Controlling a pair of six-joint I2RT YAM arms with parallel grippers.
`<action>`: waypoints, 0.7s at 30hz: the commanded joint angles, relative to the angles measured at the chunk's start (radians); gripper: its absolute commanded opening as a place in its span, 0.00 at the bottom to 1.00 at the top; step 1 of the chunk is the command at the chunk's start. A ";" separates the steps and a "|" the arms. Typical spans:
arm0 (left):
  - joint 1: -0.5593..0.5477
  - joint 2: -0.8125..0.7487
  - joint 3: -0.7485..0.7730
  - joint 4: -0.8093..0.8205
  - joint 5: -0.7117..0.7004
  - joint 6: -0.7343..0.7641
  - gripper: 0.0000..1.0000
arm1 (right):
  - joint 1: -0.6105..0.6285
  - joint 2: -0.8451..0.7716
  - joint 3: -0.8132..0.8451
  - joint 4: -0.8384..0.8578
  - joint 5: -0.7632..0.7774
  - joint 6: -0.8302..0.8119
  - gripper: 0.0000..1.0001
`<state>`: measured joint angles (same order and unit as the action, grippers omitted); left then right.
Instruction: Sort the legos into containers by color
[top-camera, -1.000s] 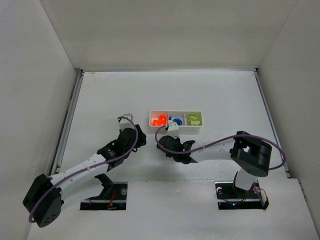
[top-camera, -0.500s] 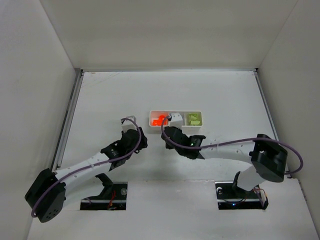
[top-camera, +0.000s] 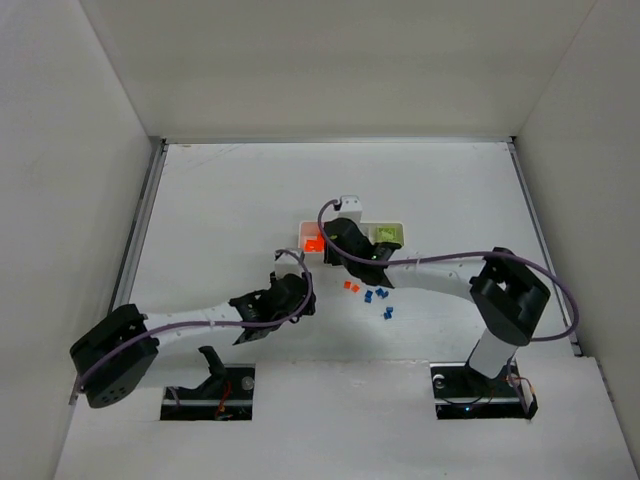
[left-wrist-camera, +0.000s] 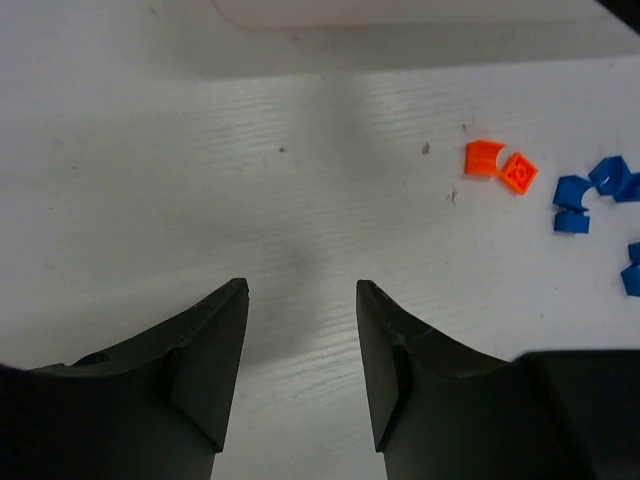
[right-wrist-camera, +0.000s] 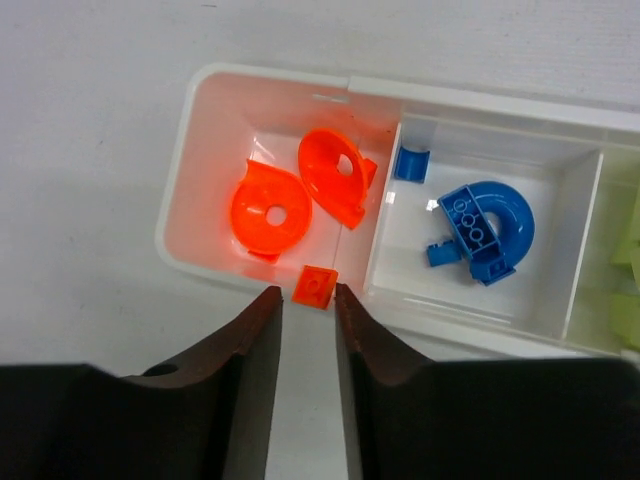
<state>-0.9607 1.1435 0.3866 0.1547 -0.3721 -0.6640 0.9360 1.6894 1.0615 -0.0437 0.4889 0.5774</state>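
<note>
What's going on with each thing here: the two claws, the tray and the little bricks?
Left gripper: open, empty.
Right gripper: narrow gap, small orange brick at its tips; grip unclear.
Tray: upright, holding sorted bricks.
Loose orange bricks: unsorted, on the table.
Loose blue bricks: unsorted, on the table.
</note>
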 joint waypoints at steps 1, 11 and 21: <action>-0.046 0.053 0.043 0.077 -0.037 -0.002 0.45 | -0.019 0.013 0.051 0.074 0.000 -0.007 0.38; -0.129 0.242 0.155 0.149 -0.074 0.036 0.44 | -0.030 -0.120 -0.053 0.119 0.013 0.012 0.42; -0.161 0.433 0.276 0.166 -0.080 0.092 0.40 | -0.035 -0.304 -0.271 0.166 0.020 0.079 0.42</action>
<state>-1.1133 1.5463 0.6167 0.2996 -0.4286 -0.6018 0.8967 1.4303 0.8246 0.0433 0.5018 0.6224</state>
